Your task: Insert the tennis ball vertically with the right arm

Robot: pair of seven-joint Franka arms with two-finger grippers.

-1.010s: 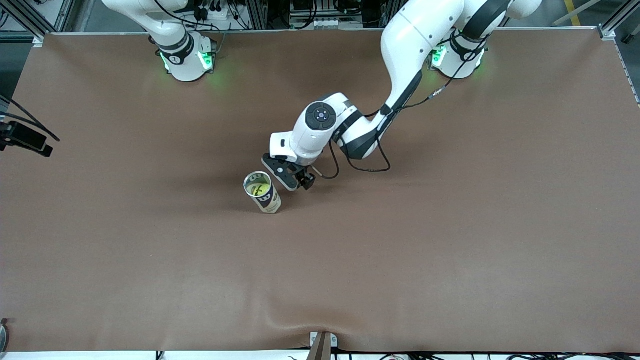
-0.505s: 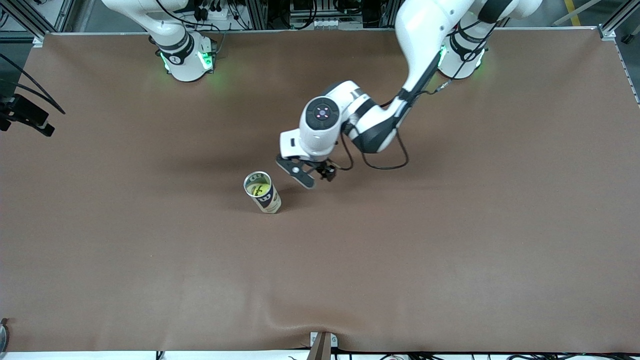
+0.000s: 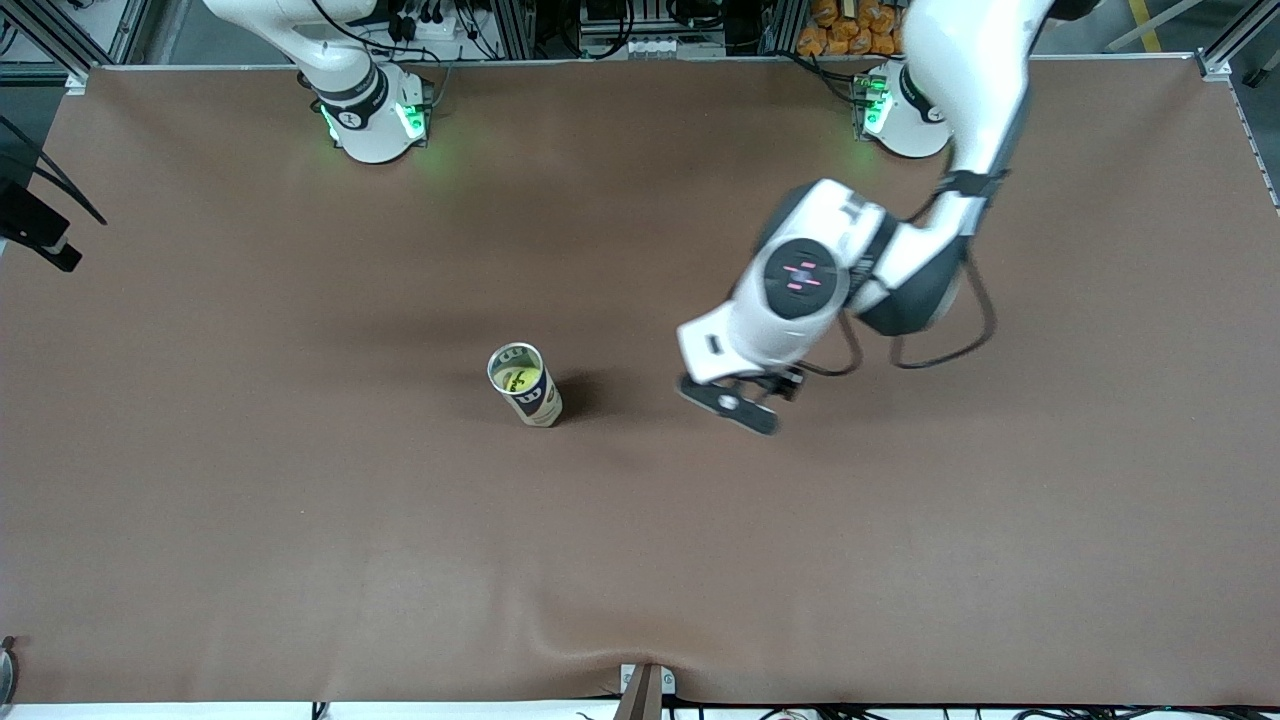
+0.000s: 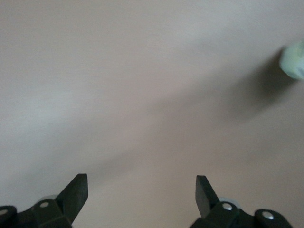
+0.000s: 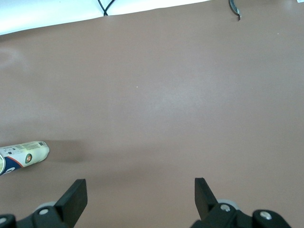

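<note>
A: Where's the tennis ball (image 3: 520, 378)?

B: It's sitting inside the can (image 3: 526, 385), which is standing upright on the brown table (image 3: 300, 500), open end up. 1 ball is showing in the mouth.

A: Left gripper (image 3: 735, 408)?

B: It's hanging over bare table, well apart from the can, toward the left arm's end. Jaws are spread, nothing between them. In the left wrist view, both fingertips (image 4: 76, 190) are framing plain mat, and the can (image 4: 293, 59) is just a pale blur at the edge, off to 1 side of the jaws.

A: Right gripper (image 5: 140, 194)?

B: It's barely in the front view, waiting at the table's edge at the right arm's end. Jaws are released too, gripping nothing. Its wrist view is showing the can (image 5: 23, 156) off to 1 side of the jaws, well apart from both fingers.
</note>
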